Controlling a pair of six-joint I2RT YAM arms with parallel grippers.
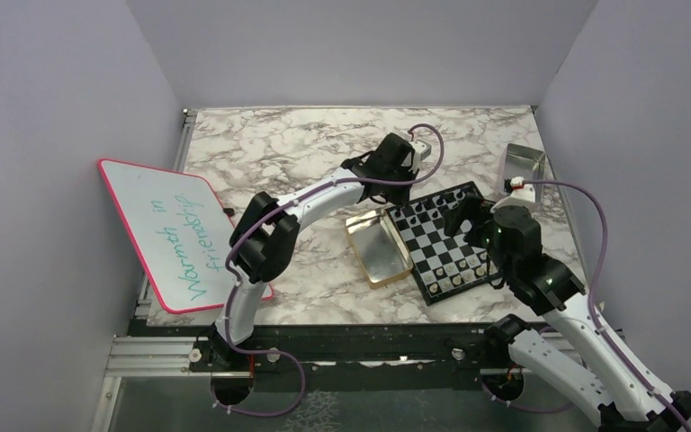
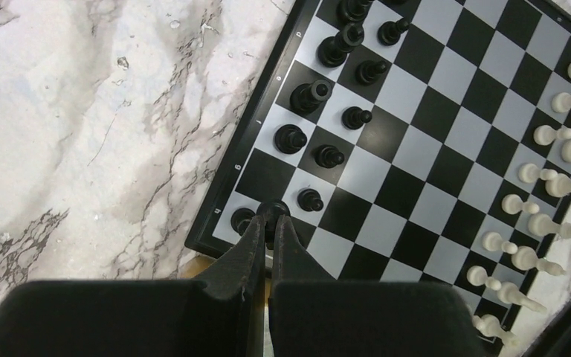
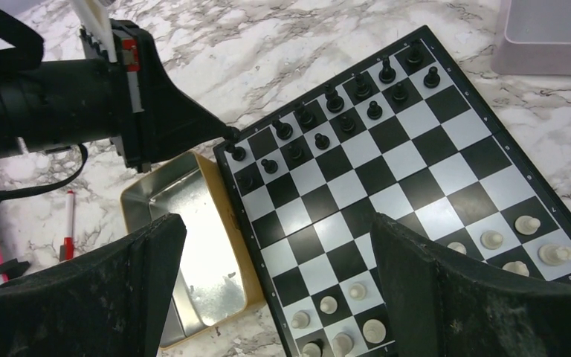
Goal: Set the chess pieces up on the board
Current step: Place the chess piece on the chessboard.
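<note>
The left fingers (image 2: 256, 249) are pressing tight together, their tips sitting right at a small black piece (image 2: 271, 211) by the nearest corner of the board (image 2: 416, 152), just beside the corner piece (image 2: 243, 219); I cannot tell whether they are truly pinching it or only touching it. Just beyond the tips, along the board's edge row, one dark square (image 2: 265, 177) is lying bare, and the other black pieces (image 2: 328, 156) are lining up in two rows running away from the fingers past it. To my eye that gap is what the coming move is turning on: it is lying straight ahead of the tips, a short reach along the edge. The white pieces (image 2: 537, 173) are lining the opposite edge, well away from these fingers and well below the right fingers (image 3: 145, 260), which are hanging spread wide over the board, gripping nothing. The left arm is looking much the nearer to the gap
</note>
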